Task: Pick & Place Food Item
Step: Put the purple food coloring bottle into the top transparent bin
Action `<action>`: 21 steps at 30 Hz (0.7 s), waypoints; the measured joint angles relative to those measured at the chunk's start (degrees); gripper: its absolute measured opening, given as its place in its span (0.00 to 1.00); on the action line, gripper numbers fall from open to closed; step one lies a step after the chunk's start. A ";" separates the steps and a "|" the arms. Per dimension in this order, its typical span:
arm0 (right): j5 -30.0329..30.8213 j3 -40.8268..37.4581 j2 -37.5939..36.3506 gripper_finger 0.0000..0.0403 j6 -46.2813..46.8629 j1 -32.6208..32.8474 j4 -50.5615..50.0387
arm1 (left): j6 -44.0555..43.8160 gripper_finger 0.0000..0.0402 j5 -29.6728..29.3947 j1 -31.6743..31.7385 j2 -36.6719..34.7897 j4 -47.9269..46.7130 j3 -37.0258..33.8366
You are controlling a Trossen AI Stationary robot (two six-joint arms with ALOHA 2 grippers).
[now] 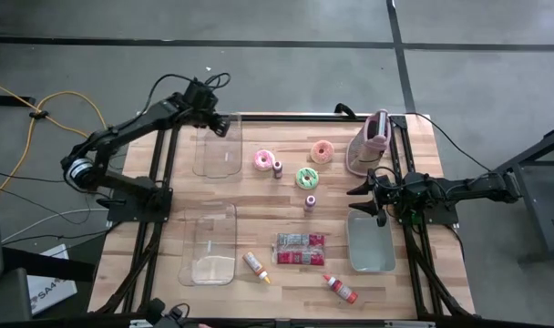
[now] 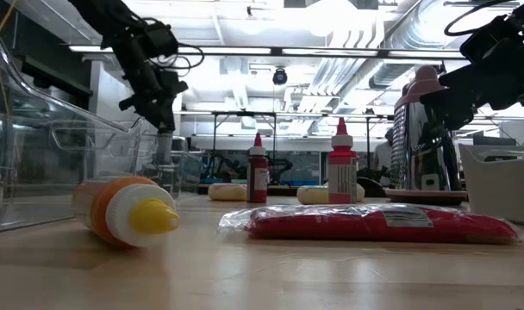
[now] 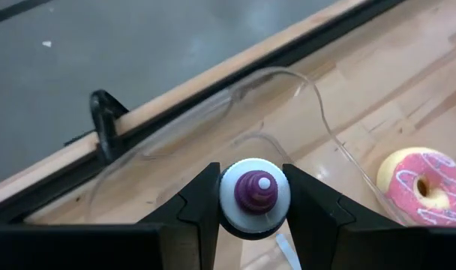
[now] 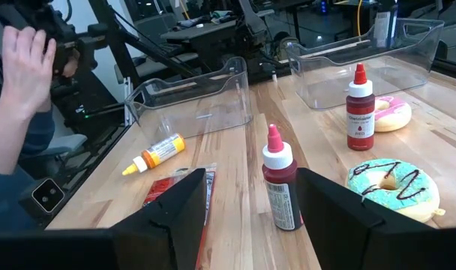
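Observation:
My left gripper (image 3: 254,217) is shut on a small sauce bottle with a white cap and purple tip (image 3: 255,193). It holds the bottle above the far clear bin (image 1: 218,150) at the table's far left; in the low view the bottle (image 2: 163,146) hangs below the fingers. A pink donut (image 1: 262,161), a green donut (image 1: 307,177) and an orange donut (image 1: 323,151) lie flat on the table's middle. My right gripper (image 1: 363,191) waits open at the right, above the grey tray (image 1: 370,244), with nothing between its fingers. My left gripper pinches the bottle between its two fingers at the white cap (image 3: 277,201), one finger on each side. The fingers slant down from the table's left side. The bottle stands upright in the hold, its body hanging below the fingers, clear of the bin and table.
Two red-tipped bottles (image 1: 278,169) (image 1: 310,201) stand near the donuts. A red packet (image 1: 300,249), a yellow-capped bottle (image 1: 256,266) and a red bottle (image 1: 340,288) lie near the front. A second clear bin (image 1: 210,244) sits front left. A pink-topped appliance (image 1: 373,146) stands far right. A person's hand (image 4: 22,67) shows beyond the table.

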 joint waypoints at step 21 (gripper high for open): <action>0.00 -0.02 0.00 0.48 0.00 0.00 0.00 | 1.77 0.29 -2.86 -5.86 7.91 9.98 -2.55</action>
